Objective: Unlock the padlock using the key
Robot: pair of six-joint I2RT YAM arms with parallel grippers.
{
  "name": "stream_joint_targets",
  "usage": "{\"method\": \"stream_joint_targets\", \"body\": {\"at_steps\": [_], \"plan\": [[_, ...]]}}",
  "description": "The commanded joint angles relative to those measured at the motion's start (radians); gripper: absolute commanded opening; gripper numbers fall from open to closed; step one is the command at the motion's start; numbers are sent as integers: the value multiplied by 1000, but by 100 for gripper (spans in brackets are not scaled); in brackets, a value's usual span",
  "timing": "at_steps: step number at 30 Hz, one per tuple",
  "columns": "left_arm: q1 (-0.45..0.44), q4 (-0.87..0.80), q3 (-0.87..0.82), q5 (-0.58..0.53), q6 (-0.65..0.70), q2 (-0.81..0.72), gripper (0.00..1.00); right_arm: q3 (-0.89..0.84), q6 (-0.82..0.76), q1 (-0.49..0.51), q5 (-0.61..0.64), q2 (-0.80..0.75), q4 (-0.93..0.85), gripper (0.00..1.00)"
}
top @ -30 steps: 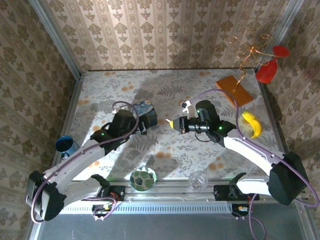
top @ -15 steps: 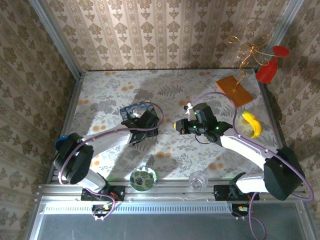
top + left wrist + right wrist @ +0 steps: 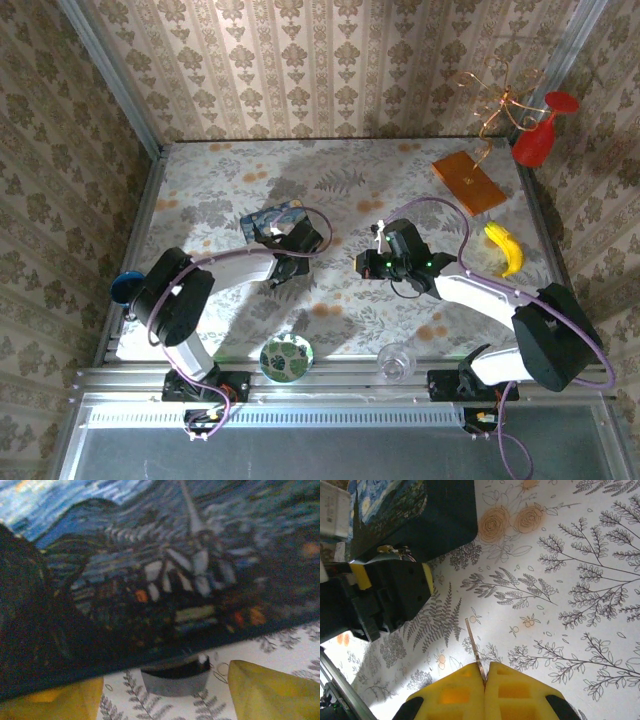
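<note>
Now, right wrist: right claw [image 3: 485, 679] clamped on key [image 3: 474, 647]; left wrist: left claw [image 3: 165, 694] apart around padlock [image 3: 175, 681].

Top view: box [image 3: 268, 217] centre-left; board [image 3: 468, 180] upper right, banana [image 3: 503, 248] below it; plate [image 3: 286, 357] & glass [image 3: 396, 360] along bottom edge; mug [image 3: 125, 290] far left. L wrist view: padlock [image 3: 175, 679] bottom centre, at box's lower edge, btw L gripper [image 3: 165, 700] tips.

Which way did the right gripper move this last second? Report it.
Yes: the right gripper slid slightly rightward and nearer, toward the clear drinking glass, which stayed put.
</note>
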Motion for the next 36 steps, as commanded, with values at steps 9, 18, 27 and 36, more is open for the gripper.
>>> {"method": "stream_joint_targets", "body": {"at_steps": [9,18,27,36], "plan": [[19,74,18,-42,28,47,61,0,24,8,-16,62,75,0],[24,61,35,-82,33,53,57,5,30,10,-41,88,102,0],[33,87,15,-71,18,74,55,5,35,10,-53,99,117,0],[36,106,25,-70,38,85,30,11,38,10,-55,103,117,0]]}}
